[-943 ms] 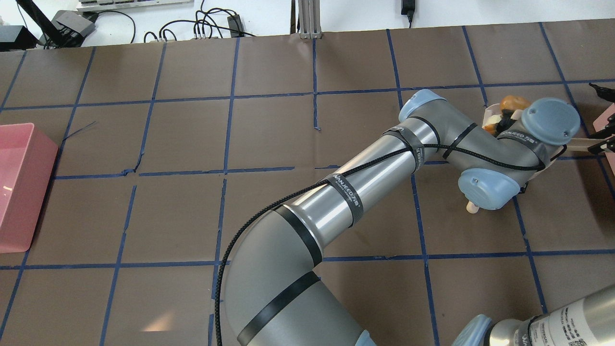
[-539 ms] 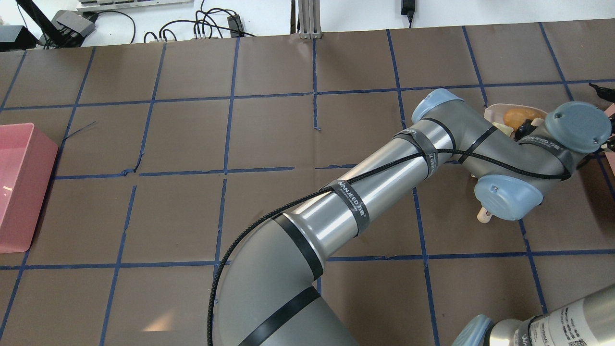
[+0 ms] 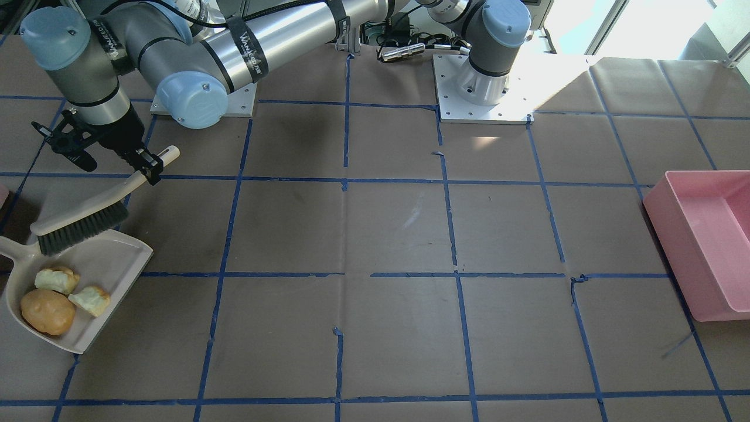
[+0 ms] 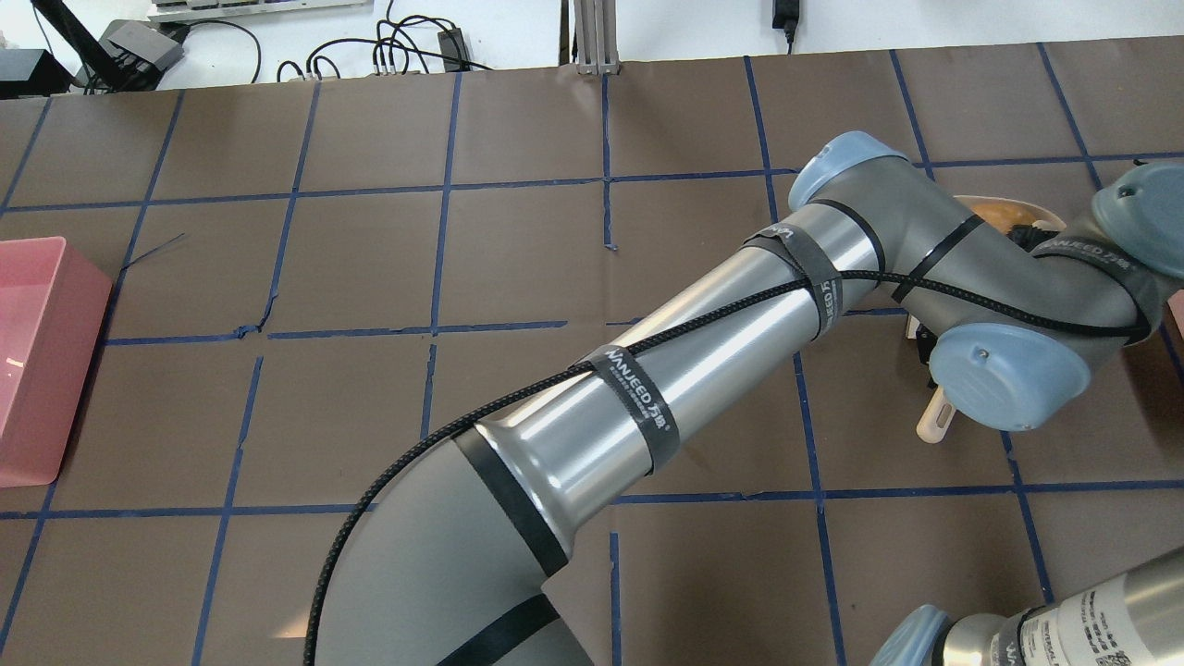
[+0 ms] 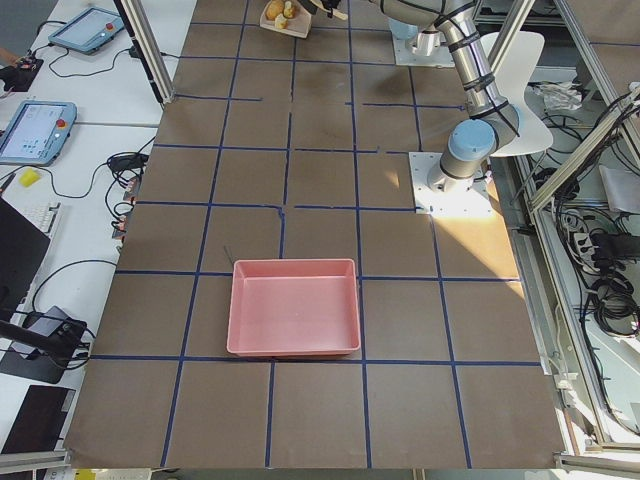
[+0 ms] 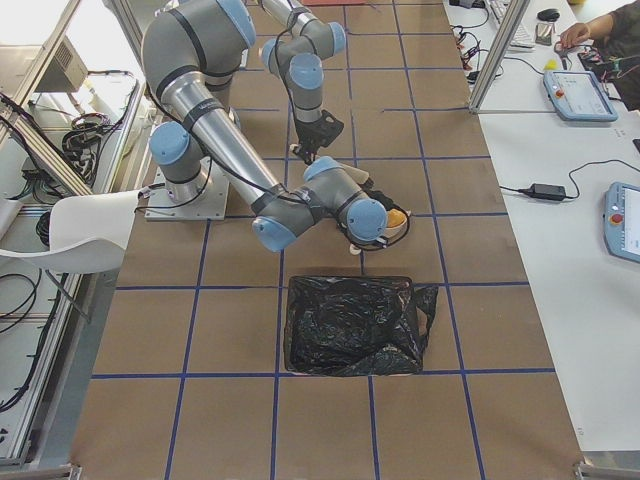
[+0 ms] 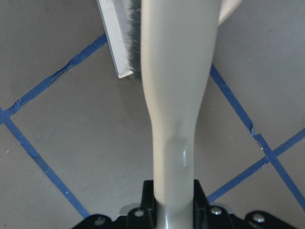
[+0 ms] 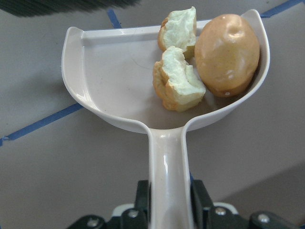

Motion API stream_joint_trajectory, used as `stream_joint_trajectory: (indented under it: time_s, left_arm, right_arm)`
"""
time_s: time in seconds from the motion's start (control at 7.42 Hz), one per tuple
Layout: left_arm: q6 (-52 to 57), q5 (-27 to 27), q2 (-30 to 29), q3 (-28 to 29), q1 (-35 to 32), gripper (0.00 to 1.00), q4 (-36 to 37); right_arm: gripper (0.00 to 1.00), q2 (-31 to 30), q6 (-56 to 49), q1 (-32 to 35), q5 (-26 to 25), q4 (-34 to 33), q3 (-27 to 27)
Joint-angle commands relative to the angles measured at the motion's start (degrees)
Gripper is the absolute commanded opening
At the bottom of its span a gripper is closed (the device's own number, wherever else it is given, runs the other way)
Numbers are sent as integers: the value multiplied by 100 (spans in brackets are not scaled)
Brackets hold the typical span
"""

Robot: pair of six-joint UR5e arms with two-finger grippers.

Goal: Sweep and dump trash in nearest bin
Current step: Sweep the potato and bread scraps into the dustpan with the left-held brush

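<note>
Inside the dustpan [image 8: 119, 81]: all the trash is here. The potato-shaped lump [image 8: 228, 55], tan pastry chunk [image 8: 178, 81] and pale green-white chunk [image 8: 178, 28] are bunched against one side wall.
Right claw [image 8: 167, 193]: clamped on the dustpan handle, with the pan roughly level above the counter [image 3: 381, 234].
Left claw [image 3: 149, 170]: clamped on the brush [image 3: 82, 225] handle. The bristles hang beside the pan edge opposite the trash; contact cannot be determined.
Pan axis: runs from 10 to 4 o'clock in the front-facing view, with the handle at 10.
Governing relation: in the right-side view the black-bagged bin [image 6: 350, 325] lies near, at 7 o'clock from the pan. The pan is short of its rim, and the right arm is the nearer one.
Judgement: the pan must travel over the bin, then tip lip-down.
Change: in the overhead view the left wrist has shifted toward 3 o'clock. The pan is now mostly hidden under that arm.
</note>
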Motion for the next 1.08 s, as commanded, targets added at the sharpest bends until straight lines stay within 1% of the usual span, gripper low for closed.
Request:
stream_joint_trajectory:
  time_s: [0.0,0.13,0.27,0.4,0.54,0.67,0.81,0.94]
  left_arm:
    - [-301,84,931,-1541,366,0,56]
    - [-476,41,1502,-2455,690,0,152]
    - [-704,-82,2099,-3412,998,0,397]
    - [-733,-683,2488,-4292,1384,0,869]
    - [-803,-828,2796,-5067,1623,0,1466]
    - [-847,-1161,2982,-5622,1782,0,1663]
    - [-856,-1234,3228,-5950,1870,0,1717]
    - [-856,-1252,3343,-6127,1932,0,1779]
  right_arm:
    - [14,8,-119,-31,302,-8,0]
    - [12,-1,-128,-40,373,-8,-9]
    - [10,-1,-180,-92,495,0,0]
    - [10,-1,-198,-110,566,27,0]
    - [9,-1,-216,-110,698,62,0]
    - [9,8,-329,-110,855,71,0]
    - [8,8,-339,-136,909,88,0]
    - [8,-1,-339,-145,1032,141,0]
